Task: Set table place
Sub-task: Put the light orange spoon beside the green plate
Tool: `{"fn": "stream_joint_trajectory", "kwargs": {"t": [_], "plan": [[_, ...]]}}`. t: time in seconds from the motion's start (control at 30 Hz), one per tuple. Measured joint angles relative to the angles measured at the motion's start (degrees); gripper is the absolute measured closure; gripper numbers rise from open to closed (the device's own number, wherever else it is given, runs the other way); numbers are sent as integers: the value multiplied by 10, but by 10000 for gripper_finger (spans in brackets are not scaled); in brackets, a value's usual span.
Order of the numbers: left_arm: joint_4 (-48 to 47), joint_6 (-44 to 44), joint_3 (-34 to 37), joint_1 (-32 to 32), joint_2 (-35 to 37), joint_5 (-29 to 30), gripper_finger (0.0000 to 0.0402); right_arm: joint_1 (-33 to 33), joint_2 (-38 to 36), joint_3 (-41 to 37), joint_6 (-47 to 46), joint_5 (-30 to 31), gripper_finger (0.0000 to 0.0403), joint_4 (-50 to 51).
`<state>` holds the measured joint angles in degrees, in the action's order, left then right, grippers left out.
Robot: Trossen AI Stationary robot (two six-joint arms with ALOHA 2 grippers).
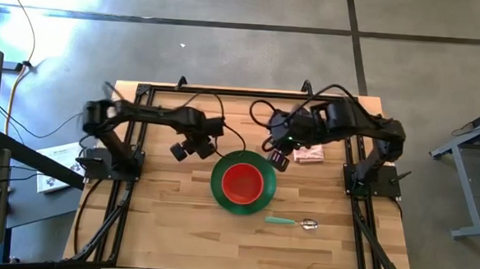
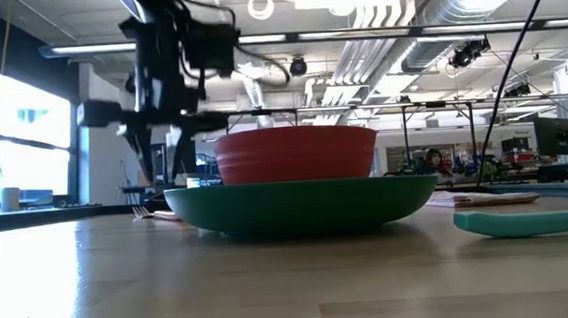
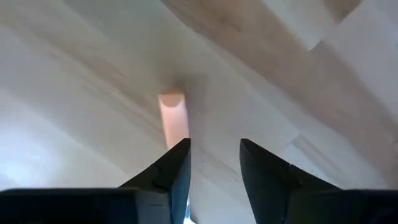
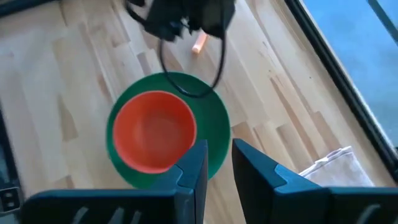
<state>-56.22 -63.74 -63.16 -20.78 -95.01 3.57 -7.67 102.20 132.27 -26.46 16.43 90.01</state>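
Observation:
A red bowl (image 1: pixel 242 182) stands in a green plate (image 1: pixel 257 203) at the middle of the wooden table (image 1: pixel 169 230). An orange utensil handle (image 3: pixel 173 115) lies flat on the table just left of the plate; it also shows in the right wrist view (image 4: pixel 199 42). My left gripper (image 1: pixel 191 148) hovers over it, open, pointing down; the handle runs under one fingertip (image 3: pixel 177 165). My right gripper (image 1: pixel 278 159) is open and empty above the plate's far right rim (image 4: pixel 219 134).
A spoon with a teal handle (image 1: pixel 291 223) lies on the table, near-right of the plate. A folded napkin (image 1: pixel 309 155) lies to the far right of the plate. Black rails (image 1: pixel 121 202) run along both table sides. There is bare wood along the near edge.

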Motion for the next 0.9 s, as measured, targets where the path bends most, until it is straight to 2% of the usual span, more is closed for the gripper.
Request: {"fn": "stream_joint_trajectory", "kwargs": {"t": [0.13,0.27,0.37,0.6,0.9], "plan": [[18,-23,0,-12,-50,34,279,-16,-10,0,-22,1,336,0],[50,-33,0,-24,-67,52,279,-31,-10,0,-37,1,336,0],[73,-53,0,-30,-68,52,279,-38,-10,0,-46,1,336,0],[58,-91,0,-49,-68,44,279,-45,-12,0,-61,12,336,0],[68,-103,0,-63,-75,33,279,-45,-13,0,-56,26,336,0]]}}
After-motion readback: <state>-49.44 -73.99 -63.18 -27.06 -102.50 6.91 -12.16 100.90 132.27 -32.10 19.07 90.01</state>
